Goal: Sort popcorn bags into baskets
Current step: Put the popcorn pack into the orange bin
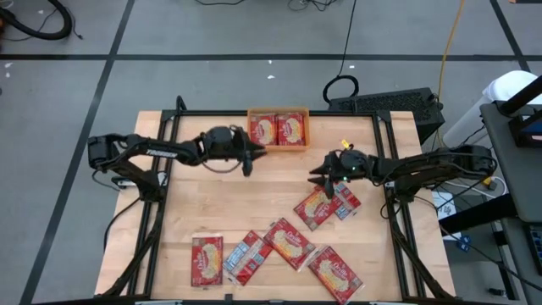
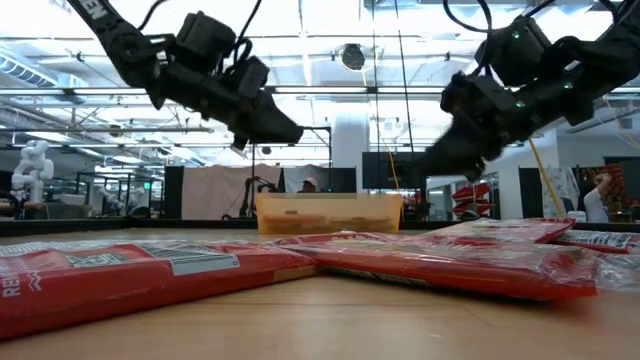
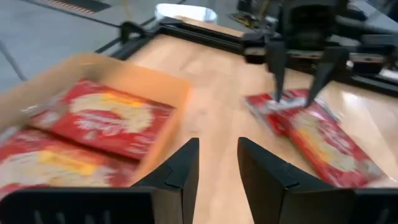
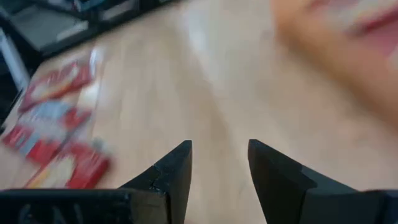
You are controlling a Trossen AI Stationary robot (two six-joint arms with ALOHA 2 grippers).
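High view first: the orange basket (image 1: pixel 278 111) sits at the far edge of the wooden table (image 1: pixel 212 212), and two popcorn bags (image 1: pixel 278 130) lie side by side inside it. The left gripper (image 1: pixel 251 155) hangs just beside the basket's near left corner. The right gripper (image 1: pixel 319 176) is poised over bare wood, next to a pair of overlapping bags (image 1: pixel 326 203). Four more bags (image 1: pixel 275 254) are strewn along the near edge, one of them showing a silver-grey side.

Low view now: both grippers float above the table with nothing in them, the left gripper (image 2: pixel 275 130) and the right gripper (image 2: pixel 440 160) flanking the basket (image 2: pixel 330 212) in the background. Red bags (image 2: pixel 420 262) fill the foreground.

Left wrist view: the fingers (image 3: pixel 180 168) stand apart, nothing between them, with the basket (image 3: pixel 155 84) and its two bags (image 3: pixel 109 118) alongside. Across the table, the other arm's fingers (image 3: pixel 277 65) are partly open over a bag (image 3: pixel 317 134).

Right wrist view: its fingers (image 4: pixel 174 165) are parted and empty over bare wood, with blurred bags (image 4: pixel 56 124) off to one side.
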